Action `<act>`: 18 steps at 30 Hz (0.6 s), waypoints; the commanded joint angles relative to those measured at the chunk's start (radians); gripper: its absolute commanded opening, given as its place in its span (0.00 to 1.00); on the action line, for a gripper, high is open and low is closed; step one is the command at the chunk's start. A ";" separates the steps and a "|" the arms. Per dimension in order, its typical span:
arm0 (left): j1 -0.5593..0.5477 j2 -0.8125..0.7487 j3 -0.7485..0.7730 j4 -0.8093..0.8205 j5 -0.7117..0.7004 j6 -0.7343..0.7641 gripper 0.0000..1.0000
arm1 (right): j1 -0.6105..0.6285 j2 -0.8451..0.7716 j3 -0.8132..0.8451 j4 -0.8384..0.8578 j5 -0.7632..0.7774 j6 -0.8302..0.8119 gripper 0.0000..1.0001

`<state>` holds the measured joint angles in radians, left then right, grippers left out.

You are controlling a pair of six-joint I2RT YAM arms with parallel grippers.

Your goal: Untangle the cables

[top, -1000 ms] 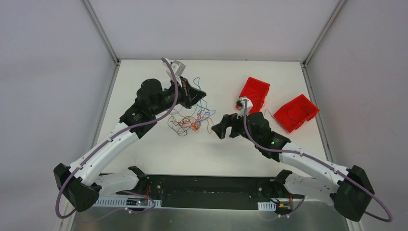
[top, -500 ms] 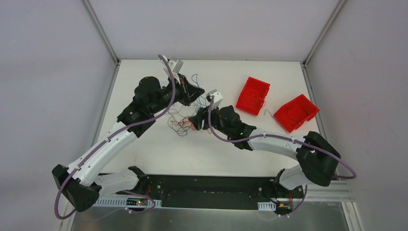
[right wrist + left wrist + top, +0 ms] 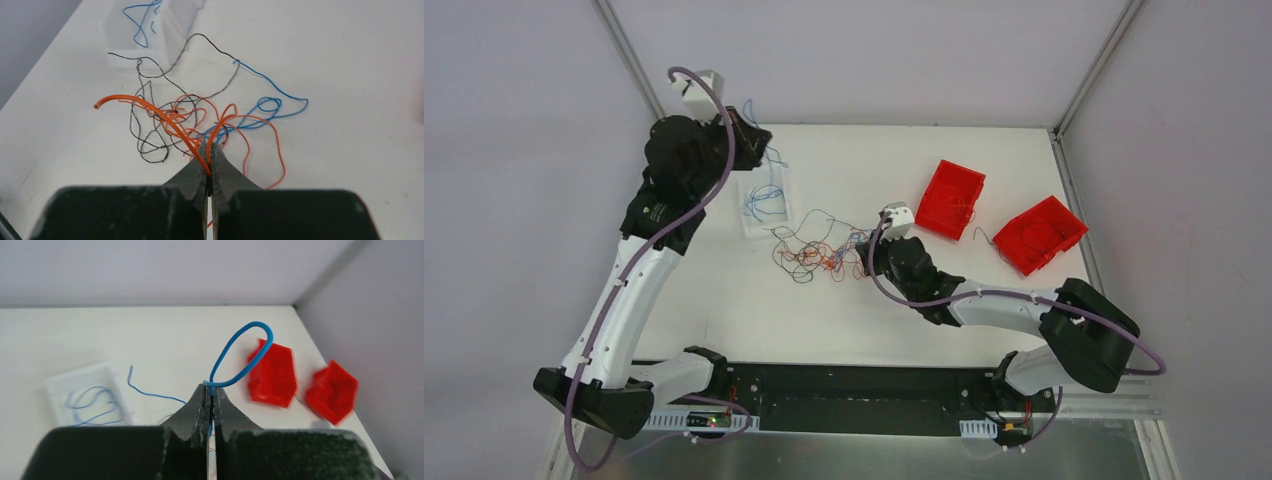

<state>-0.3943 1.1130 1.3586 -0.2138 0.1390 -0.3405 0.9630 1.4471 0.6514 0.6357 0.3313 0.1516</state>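
The cables form a tangle (image 3: 816, 256) of thin orange, black and blue strands in the middle of the white table. My left gripper (image 3: 210, 388) is raised at the far left, shut on one blue cable (image 3: 248, 347) that loops up above its tips; in the top view the left gripper (image 3: 760, 145) hangs over the table's back left. My right gripper (image 3: 210, 151) sits low at the tangle's right edge (image 3: 862, 262), shut on an orange cable (image 3: 150, 107) that arcs away to the left. Black cables (image 3: 150, 145) and blue cables (image 3: 270, 105) lie around it.
A clear tray (image 3: 762, 205) with loose blue wires lies left of the tangle, below the left gripper; the right wrist view shows the clear tray (image 3: 165, 37) at the top. Two red bins (image 3: 951, 198) (image 3: 1039, 235) stand at the right. Metal frame posts edge the table.
The left arm has swung up and back to the left, carrying the blue cable away from the tangle. The right gripper has moved into the tangle and shut on an orange cable.
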 commanded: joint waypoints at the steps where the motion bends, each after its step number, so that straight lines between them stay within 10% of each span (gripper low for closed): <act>1: 0.149 0.061 0.034 -0.058 -0.059 -0.004 0.00 | -0.016 -0.101 -0.058 -0.029 0.083 0.092 0.00; 18: 0.232 0.293 0.017 -0.037 -0.062 0.029 0.00 | -0.019 -0.303 -0.099 -0.236 -0.004 0.148 0.00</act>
<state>-0.1688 1.3914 1.3731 -0.2787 0.0948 -0.3416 0.9459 1.1866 0.5568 0.4297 0.3546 0.2806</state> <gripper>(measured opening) 0.019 0.011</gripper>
